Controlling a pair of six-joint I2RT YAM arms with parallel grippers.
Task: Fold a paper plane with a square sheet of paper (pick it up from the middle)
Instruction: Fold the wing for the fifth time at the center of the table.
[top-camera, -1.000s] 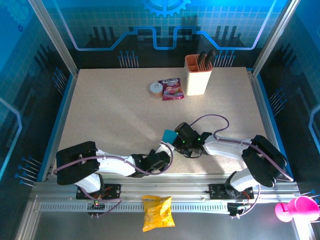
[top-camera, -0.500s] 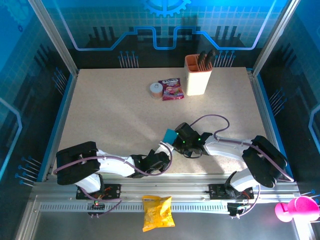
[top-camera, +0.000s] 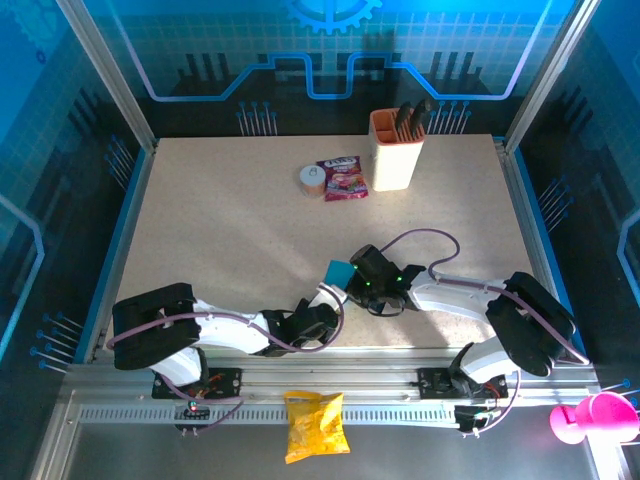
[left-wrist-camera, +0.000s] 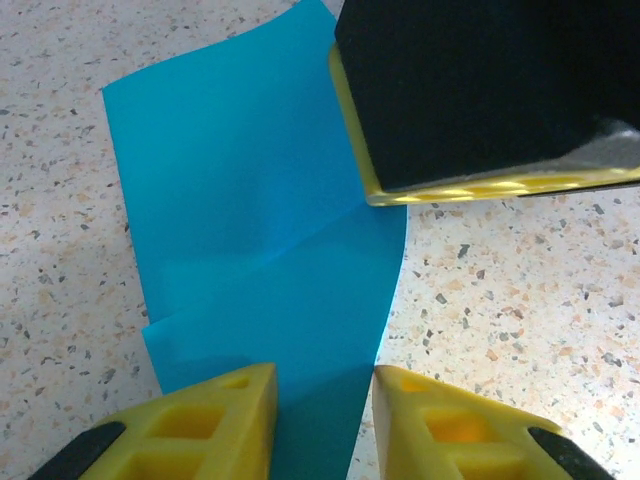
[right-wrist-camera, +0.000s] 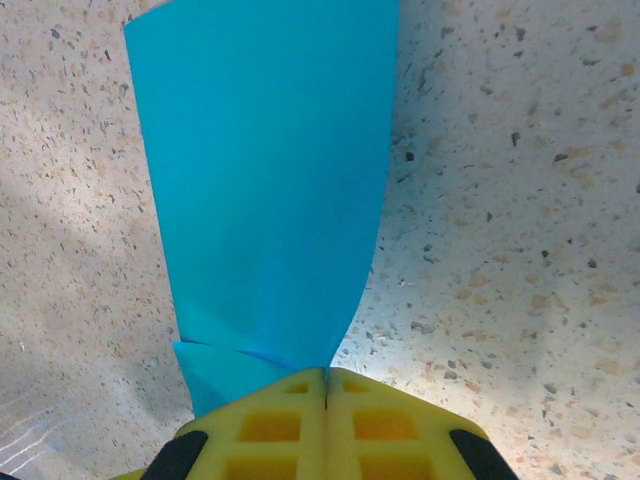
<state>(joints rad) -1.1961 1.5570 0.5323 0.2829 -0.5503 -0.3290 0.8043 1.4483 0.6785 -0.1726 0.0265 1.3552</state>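
1. The right gripper (right-wrist-camera: 327, 385) has its yellow fingers pressed together, clamping the matte, creased cyan square sheet of paper (right-wrist-camera: 270, 180).
2. The left gripper (left-wrist-camera: 325, 385) has its fingers apart, straddling the sheet's end over the speckled table (left-wrist-camera: 520, 290).
3. At the back, a tan holder (top-camera: 393, 155) contains dark handles (top-camera: 410, 118).

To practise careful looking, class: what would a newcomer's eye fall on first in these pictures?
The bright cyan-blue folded paper sheet stands out, at the front middle of the speckled table. The right gripper is pinched shut on the side edge by the crease, while the left gripper straddles the near end, yellow fingers apart. At the far edge sit an orange-rimmed cream knife holder and a red-purple snack packet.
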